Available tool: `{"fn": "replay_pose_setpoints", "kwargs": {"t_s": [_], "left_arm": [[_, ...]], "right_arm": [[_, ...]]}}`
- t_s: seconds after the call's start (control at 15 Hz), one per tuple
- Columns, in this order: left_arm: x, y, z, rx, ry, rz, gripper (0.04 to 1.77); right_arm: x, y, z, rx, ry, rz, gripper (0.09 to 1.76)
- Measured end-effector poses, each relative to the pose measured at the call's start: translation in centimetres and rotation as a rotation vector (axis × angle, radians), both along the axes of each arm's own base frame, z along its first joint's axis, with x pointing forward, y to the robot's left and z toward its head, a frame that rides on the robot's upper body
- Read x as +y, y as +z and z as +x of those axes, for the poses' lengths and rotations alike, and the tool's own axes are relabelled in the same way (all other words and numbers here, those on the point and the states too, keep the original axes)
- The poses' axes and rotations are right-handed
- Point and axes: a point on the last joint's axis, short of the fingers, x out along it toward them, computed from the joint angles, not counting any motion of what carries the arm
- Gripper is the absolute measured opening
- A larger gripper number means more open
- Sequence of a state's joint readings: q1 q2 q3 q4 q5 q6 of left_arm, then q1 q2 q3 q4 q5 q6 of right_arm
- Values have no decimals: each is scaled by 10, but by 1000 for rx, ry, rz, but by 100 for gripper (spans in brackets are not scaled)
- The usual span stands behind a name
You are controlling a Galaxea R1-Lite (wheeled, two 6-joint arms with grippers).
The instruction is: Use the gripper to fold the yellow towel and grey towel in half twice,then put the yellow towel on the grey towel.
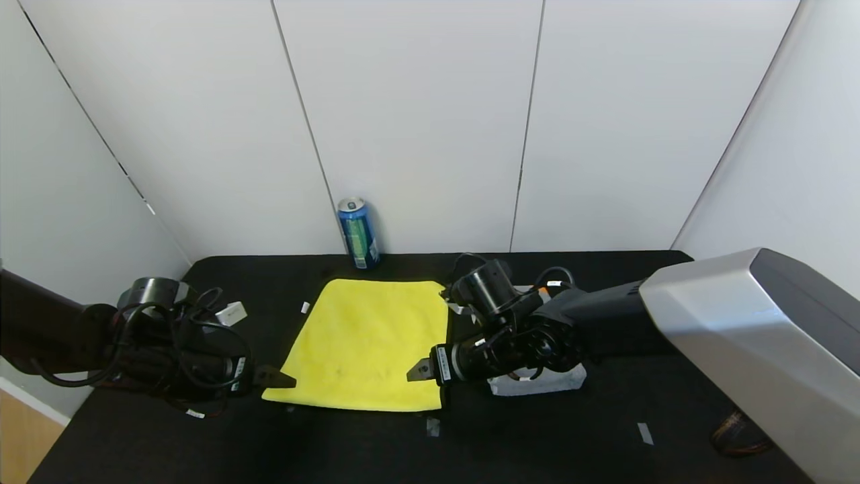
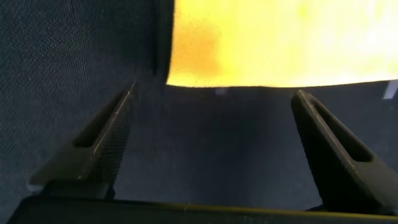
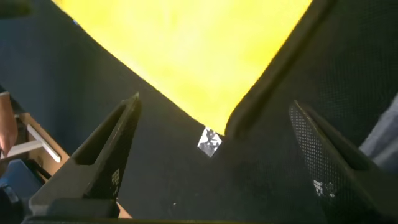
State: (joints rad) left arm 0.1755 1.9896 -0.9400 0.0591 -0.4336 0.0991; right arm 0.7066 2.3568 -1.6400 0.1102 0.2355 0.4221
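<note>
The yellow towel (image 1: 368, 343) lies flat on the black table (image 1: 571, 430), in the middle. My left gripper (image 1: 279, 378) is open and empty, low at the towel's front left corner. In the left wrist view (image 2: 214, 93) the towel's edge (image 2: 280, 43) lies just beyond its fingertips. My right gripper (image 1: 420, 370) is open and empty at the towel's front right corner. In the right wrist view (image 3: 216, 102) that corner (image 3: 199, 56) points between its fingers. The grey towel (image 1: 537, 383) shows only as a pale bunched piece under the right arm; most of it is hidden.
A blue can (image 1: 358, 233) stands at the back wall behind the yellow towel. Small tape marks (image 1: 433, 426) lie on the table, one by the towel's corner (image 3: 209, 142). White walls close in the back and both sides.
</note>
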Motion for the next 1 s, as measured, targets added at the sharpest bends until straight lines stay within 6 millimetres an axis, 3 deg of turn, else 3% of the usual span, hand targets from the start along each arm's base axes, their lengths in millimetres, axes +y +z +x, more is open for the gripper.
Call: {"fn": "replay_pose_setpoints", "kwargs": {"t_s": [0.47, 1.0], "left_arm": [[-3, -22, 9, 9, -53, -11, 172], [-8, -22, 16, -2, -76, -24, 172]], "right_arm": [[2, -2, -1, 23, -21, 11, 170], [0, -4, -1, 28, -28, 5, 171]]}}
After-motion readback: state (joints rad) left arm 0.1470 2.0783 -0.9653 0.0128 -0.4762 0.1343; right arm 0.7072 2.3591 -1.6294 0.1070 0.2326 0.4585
